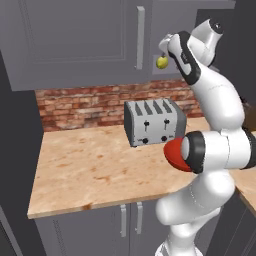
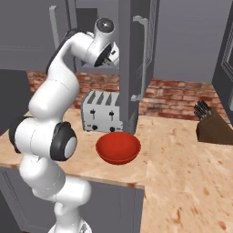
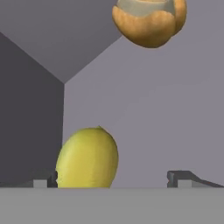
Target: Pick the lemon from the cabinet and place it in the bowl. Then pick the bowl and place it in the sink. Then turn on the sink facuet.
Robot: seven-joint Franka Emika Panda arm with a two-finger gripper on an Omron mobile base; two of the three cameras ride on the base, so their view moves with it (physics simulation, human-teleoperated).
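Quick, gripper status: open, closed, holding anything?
Gripper: open, holding nothing; the lemon sits between its fingertips, nearer one, not yet gripped.

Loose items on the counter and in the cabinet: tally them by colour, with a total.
Red: 1, the bowl
Yellow-green: 1, the lemon
Orange-tan: 1, the pastry-like item
Silver: 1, the toaster
Dark brown: 1, the knife block
Total: 5
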